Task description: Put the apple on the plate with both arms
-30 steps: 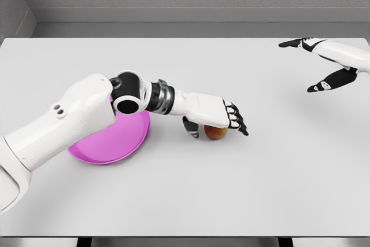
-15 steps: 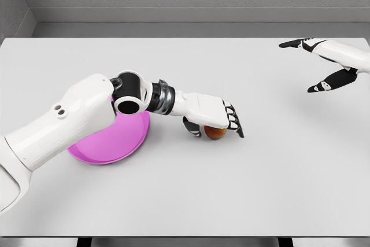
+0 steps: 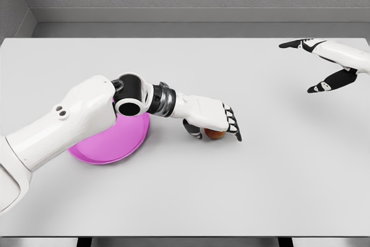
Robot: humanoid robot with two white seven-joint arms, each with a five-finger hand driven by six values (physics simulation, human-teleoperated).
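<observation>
Since the earlier frames, the fingers of the left hand [image 3: 211,121] are curling further down over the small round red-brown apple [image 3: 215,135], so that less of the fruit is showing; the right hand [image 3: 324,65] is holding the same pose at the far right.

Nearest the camera, the white left arm is crossing the flat round magenta plastic plate [image 3: 113,140] and covering its upper part. The plate is lying at about 9 o'clock from the apple, a short way apart from it. The apple is resting on the pale grey table [image 3: 191,189], with the left palm lying over it and the thumb pressing in from the 9 o'clock side. The fingers are closing around the apple; whether the grip is already firm cannot be told.

Judged step: securing the grasp. The next move calls for a full closure, a lift clear of the table, then a carry toward 9 o'clock over the plate rim.

At 2 o'clock, well apart, the right hand is hovering with its fingers spread and holding nothing; its arm is cut off by the picture edge. Most of the apple is hidden beneath the left hand.
</observation>
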